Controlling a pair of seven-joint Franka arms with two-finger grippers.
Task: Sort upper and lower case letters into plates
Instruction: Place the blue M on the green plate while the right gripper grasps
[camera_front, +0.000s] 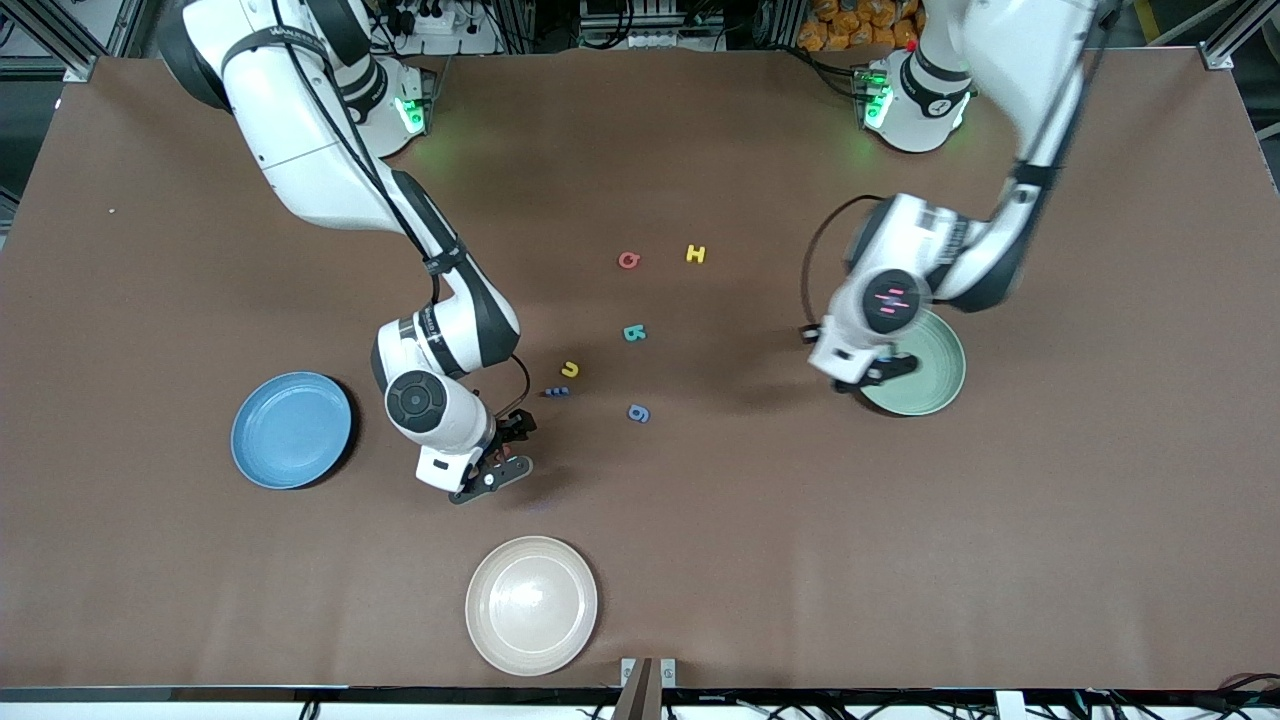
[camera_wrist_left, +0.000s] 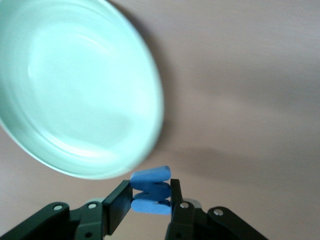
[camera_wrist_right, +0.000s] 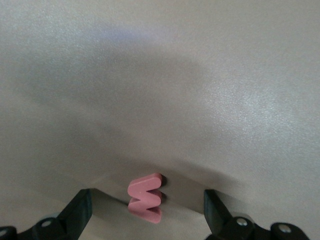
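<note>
The brown bench (camera_front: 700, 560) carries a blue plate (camera_front: 291, 430) toward the right arm's end, a pale green plate (camera_front: 925, 375) toward the left arm's end, and a cream plate (camera_front: 531, 604) nearest the front camera. The left gripper (camera_wrist_left: 151, 196) hangs just beside the green plate's rim, clamped on a blue letter (camera_wrist_left: 151, 190). The right gripper (camera_wrist_right: 147, 212) sits low with its fingers spread apart, a pink letter (camera_wrist_right: 145, 196) on the bench between them. Six more letters lie mid-bench, among them a yellow H (camera_front: 696, 254).
</note>
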